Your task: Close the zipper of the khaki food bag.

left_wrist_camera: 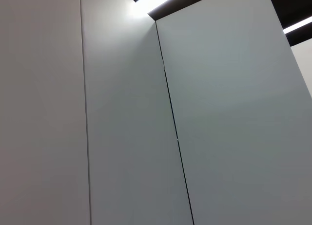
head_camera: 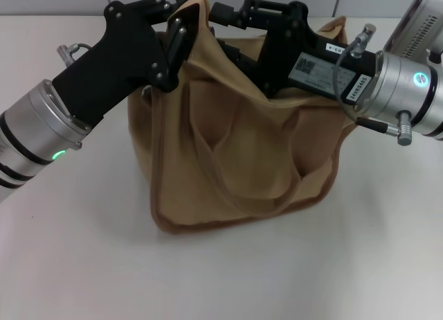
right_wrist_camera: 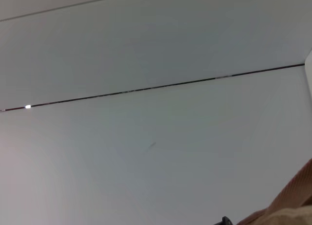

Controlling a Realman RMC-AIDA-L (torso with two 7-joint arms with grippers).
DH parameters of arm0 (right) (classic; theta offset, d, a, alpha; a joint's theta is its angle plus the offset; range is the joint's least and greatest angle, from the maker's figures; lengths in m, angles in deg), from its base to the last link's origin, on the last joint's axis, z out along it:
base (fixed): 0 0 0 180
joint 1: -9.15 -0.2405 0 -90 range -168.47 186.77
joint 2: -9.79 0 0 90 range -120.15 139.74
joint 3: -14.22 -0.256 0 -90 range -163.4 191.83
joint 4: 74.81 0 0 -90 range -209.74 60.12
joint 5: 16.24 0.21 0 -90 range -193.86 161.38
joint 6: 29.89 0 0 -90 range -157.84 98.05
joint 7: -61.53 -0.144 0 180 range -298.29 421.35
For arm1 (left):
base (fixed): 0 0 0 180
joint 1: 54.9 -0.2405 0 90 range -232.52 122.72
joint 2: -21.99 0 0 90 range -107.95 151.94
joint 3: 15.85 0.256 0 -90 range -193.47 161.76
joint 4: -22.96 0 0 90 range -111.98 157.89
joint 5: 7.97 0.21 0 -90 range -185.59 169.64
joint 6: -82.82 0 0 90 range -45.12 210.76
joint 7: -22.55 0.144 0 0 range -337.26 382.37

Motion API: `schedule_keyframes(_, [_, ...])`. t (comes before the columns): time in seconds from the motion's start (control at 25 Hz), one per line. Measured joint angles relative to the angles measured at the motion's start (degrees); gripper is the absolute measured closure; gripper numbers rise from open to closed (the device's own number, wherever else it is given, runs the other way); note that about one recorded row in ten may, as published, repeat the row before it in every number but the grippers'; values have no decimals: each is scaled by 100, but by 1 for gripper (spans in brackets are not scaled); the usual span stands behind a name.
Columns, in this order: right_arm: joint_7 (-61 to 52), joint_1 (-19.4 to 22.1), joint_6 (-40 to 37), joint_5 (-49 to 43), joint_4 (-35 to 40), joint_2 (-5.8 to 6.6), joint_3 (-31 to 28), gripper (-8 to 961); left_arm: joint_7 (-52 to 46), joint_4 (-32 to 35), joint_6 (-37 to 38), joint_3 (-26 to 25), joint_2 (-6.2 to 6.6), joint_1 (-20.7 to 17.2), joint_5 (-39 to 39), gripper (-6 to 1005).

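Note:
The khaki food bag (head_camera: 242, 147) stands slumped in the middle of the white table, with a wide strap handle (head_camera: 211, 164) hanging down its front. My left gripper (head_camera: 184, 23) is at the bag's top left corner, shut on a raised fold of the top edge. My right gripper (head_camera: 227, 30) reaches in from the right across the bag's open top, its black body lying over the mouth. The zipper and its silver pull tab are hidden behind the grippers. A strip of khaki fabric (right_wrist_camera: 292, 205) shows in the right wrist view. The left wrist view shows only wall panels and ceiling lights.
The white table (head_camera: 69, 258) surrounds the bag, with a pale wall behind its far edge. Both arms slant in from the sides over the table's back half.

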Motion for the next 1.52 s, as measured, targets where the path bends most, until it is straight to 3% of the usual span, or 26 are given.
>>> schedule_keyframes(0.88, [-15,-144,305,-5,-3,-8,165,531,4,-71,23,32,2,9,12,973])
schedule_keyframes(1.0, [-16,-151,346,4,-8,-10,183,683,5,-71,23,33,2,7,12,973])
schedule_keyframes(1.2, [34,-160,382,6,52,-10,290,682,5,-71,24,37,0,-6,14,973])
schedule_keyframes(1.52, [158,-84,418,21,126,-4,361,796,5,-69,25,13,-5,-41,17,974])
